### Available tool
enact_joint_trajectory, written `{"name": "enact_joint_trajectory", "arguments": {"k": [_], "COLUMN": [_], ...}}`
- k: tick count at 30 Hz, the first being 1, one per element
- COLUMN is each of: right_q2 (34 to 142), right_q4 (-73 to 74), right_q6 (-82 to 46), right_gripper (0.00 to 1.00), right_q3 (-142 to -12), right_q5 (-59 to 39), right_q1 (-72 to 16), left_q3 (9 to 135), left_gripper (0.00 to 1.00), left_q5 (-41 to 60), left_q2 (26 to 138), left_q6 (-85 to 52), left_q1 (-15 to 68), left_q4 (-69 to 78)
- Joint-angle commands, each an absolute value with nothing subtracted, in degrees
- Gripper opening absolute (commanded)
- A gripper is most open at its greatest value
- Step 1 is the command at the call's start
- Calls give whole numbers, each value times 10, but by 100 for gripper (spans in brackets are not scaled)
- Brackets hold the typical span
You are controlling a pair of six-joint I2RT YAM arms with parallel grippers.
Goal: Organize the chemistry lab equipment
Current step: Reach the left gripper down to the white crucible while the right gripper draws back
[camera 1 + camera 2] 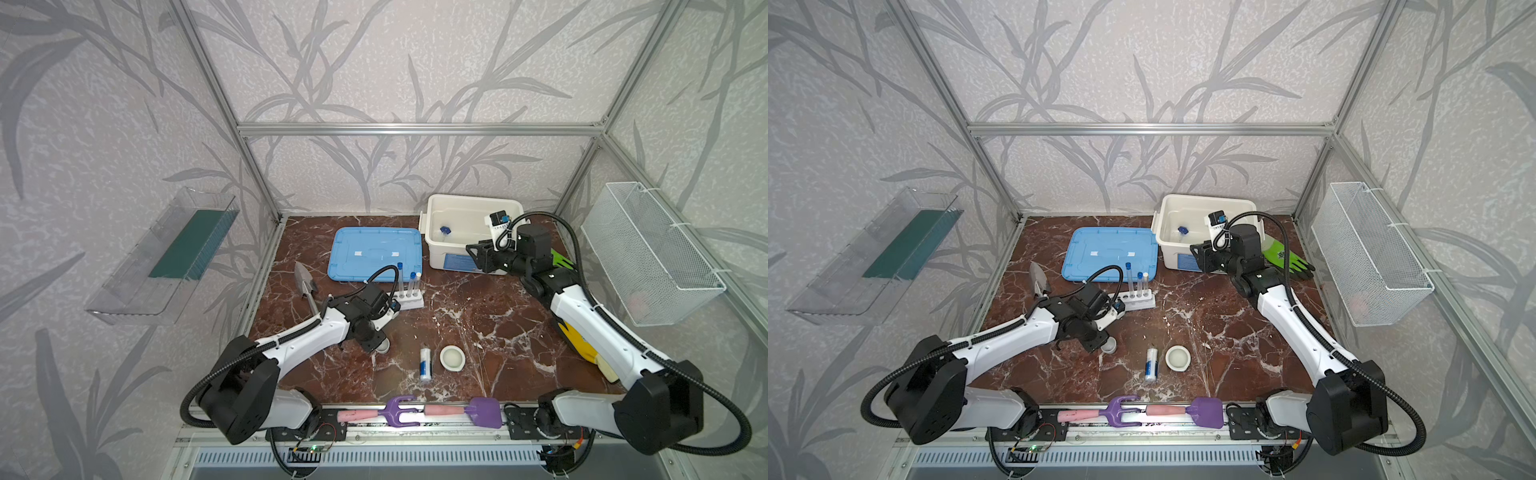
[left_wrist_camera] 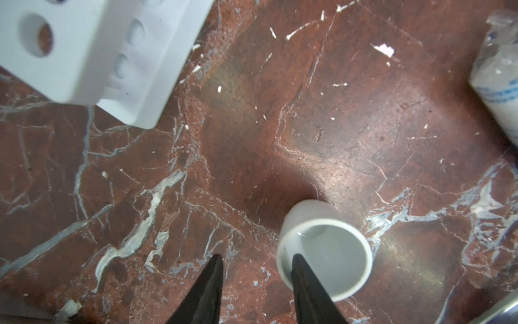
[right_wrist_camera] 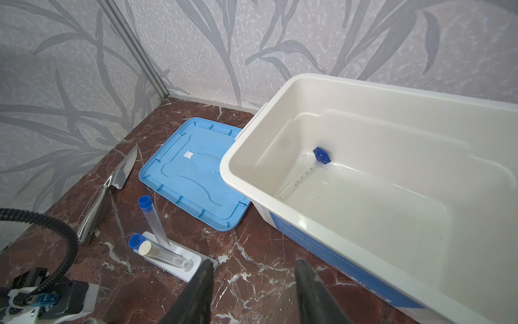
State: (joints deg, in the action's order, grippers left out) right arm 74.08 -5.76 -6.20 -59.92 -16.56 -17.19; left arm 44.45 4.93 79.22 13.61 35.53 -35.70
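The left tool [image 2: 256,256] is open. One finger [image 2: 304,280] is dipped inside the small white cup [image 2: 305,216], close to its wall. The other finger is outside, with a clear gap to the cup, so the wall is between them but it is not pinched.

The cup stands upright on the brown marble desk [image 2: 336,112], in the front left part of it in both top views. Behind it is the white rack [image 1: 409,300]. Three test tubes [image 1: 405,278] stand upright at one end of the rack, two of them with blue caps. To the right of the cup a white bottle [image 1: 425,364] with a blue label lies on its side, and just beside it sits a white bowl [image 1: 452,358].

The right tool [image 3: 255,262] is open too, with nothing between its fingers. It hangs above the desk, just in front of the white box [image 3: 280,98] at the back right. On the bottom of this box lies a small blue piece [image 3: 321,155], at the end of a thin clear tube. The blue lid [image 1: 376,253] lies flat on the desk, to the left of the box.
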Motion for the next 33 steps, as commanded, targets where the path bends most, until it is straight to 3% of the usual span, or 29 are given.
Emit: {"name": "enact_joint_trajectory", "arguments": {"k": [1, 15, 27, 33], "right_q2": [744, 746, 746, 740], "right_q4": [-41, -42, -43, -45], "right_q6": [-66, -60, -61, -61], "right_gripper": [48, 48, 48, 48], "right_q3": [-599, -595, -592, -589], "right_q5": [-170, -146, -149, -145], "right_q1": [-174, -173, -173, -173], "left_q3": [465, 498, 492, 487], "left_gripper": [38, 20, 24, 19], "left_q5": [65, 93, 102, 100], "left_q2": [805, 843, 831, 837], "left_q6": [148, 170, 177, 178], "left_q1": [358, 357, 357, 357], "left_q4": [-357, -389, -418, -406]}}
